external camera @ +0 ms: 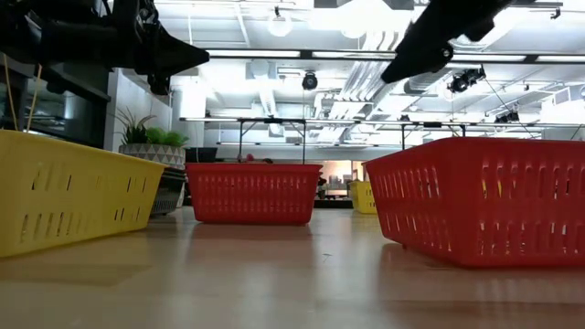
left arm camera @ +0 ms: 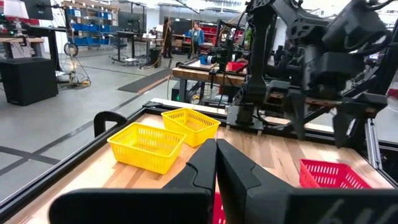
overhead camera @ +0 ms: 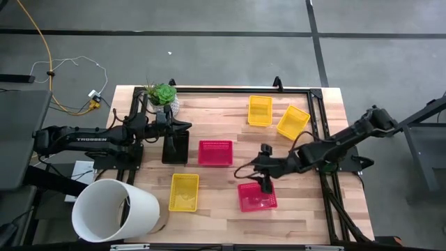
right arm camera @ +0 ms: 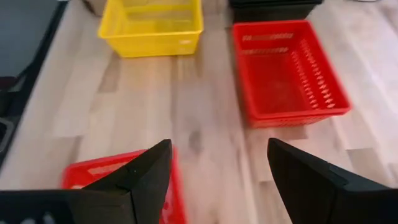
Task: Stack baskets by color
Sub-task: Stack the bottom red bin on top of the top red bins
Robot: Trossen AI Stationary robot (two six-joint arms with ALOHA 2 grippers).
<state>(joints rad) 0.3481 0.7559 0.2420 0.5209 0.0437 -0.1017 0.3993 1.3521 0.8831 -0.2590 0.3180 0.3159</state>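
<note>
The worktop (overhead camera: 223, 216) carries five visible baskets with latticed plastic walls, plus one dark item. Two yellow baskets (overhead camera: 260, 110) and (overhead camera: 293, 121) sit close together at the far right area; the second is turned at an angle to the first. A third yellow basket (overhead camera: 184, 192) rests near the front, just beside the white bucket (overhead camera: 111, 210), which stands upright at the front left corner. A red basket (overhead camera: 215, 153) stands at the centre, and a second red basket (overhead camera: 257, 196) stands toward the front right. All of these baskets appear empty, with only their floors visible through the open tops. A black basket (overhead camera: 175, 147) sits beside the central red basket; its contents cannot be judged, and it may be more than one basket nested.

The right tool (overhead camera: 265, 183) hangs over the far edge of the front right red basket, fingers spread wide and grasping nothing. In the right wrist view the two dark fingers (right arm camera: 146, 171) stand well apart above bare wood and the rim of that basket.

The left tool (overhead camera: 187, 127) is clenched, fingers pressed together, above the black basket. A potted plant (overhead camera: 162, 95) stands at the far left corner.
</note>
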